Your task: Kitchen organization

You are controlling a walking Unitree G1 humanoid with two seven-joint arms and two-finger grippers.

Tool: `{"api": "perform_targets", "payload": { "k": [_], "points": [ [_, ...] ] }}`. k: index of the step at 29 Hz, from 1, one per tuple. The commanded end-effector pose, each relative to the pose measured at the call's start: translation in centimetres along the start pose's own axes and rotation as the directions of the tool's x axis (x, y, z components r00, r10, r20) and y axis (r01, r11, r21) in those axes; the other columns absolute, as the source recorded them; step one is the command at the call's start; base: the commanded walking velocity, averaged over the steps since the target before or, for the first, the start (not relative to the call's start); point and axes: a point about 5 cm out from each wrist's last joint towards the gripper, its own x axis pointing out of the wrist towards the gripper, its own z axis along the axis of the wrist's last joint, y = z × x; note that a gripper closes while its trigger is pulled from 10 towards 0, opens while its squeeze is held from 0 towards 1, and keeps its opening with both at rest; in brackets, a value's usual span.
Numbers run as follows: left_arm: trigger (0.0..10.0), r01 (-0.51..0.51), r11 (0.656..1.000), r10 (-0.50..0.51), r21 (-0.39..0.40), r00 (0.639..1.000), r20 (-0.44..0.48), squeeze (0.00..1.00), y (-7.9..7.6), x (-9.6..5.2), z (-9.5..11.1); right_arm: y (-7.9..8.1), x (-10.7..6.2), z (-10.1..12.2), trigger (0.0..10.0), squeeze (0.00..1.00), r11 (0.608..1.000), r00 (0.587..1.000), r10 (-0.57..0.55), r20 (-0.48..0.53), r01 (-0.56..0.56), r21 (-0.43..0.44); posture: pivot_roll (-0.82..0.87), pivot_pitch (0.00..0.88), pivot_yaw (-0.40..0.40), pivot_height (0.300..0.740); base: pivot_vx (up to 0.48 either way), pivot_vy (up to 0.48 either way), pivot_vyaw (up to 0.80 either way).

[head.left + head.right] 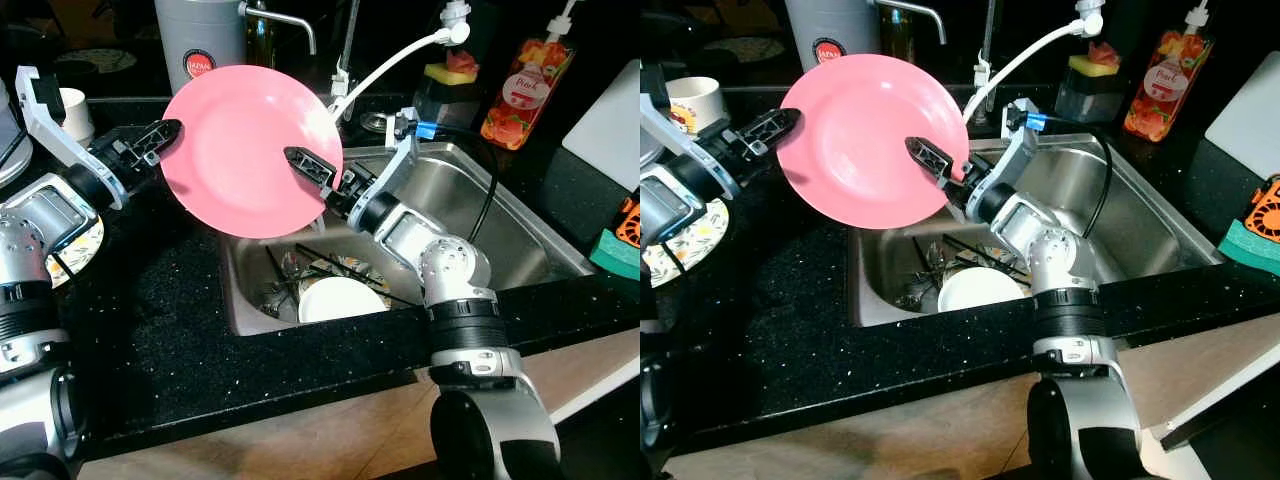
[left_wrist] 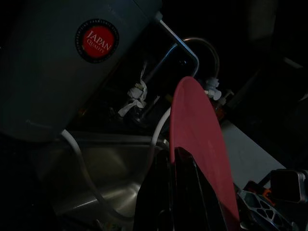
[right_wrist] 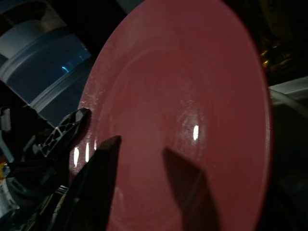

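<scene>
A round pink plate is held up on edge, tilted, over the left end of the sink. My left gripper is shut on its left rim; in the left wrist view the plate runs edge-on between the black fingers. My right gripper is open around the lower right rim. One finger is clear of the plate's front face, while the other is hidden behind the plate.
A white bowl and dark utensils lie in the sink. Behind stand a grey canister, the faucet, a white hose and a soap bottle. A patterned plate and white cup sit left.
</scene>
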Motion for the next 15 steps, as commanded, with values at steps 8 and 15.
{"api": "perform_targets", "payload": {
  "k": [8, 15],
  "points": [
    [0.0, -0.014, 1.0, 0.014, 0.011, 1.0, -0.009, 0.0, 0.14, -0.13, -0.2, 0.17, -0.38, 0.08, 0.0, 0.0, 1.0, 1.0, 0.012, 0.01, -0.012, 0.028, -0.01, 0.082, -0.052, 0.74, 0.0, 0.0, 0.0],
    [0.0, -0.014, 0.999, 0.015, 0.048, 1.0, -0.024, 0.0, 0.06, -0.16, -0.23, 0.2, -0.45, 0.27, 0.0, 0.0, 0.999, 1.0, 0.006, 0.03, -0.008, 0.045, -0.01, 0.082, -0.051, 0.74, 0.0, 0.0, 0.0]
  ]
}}
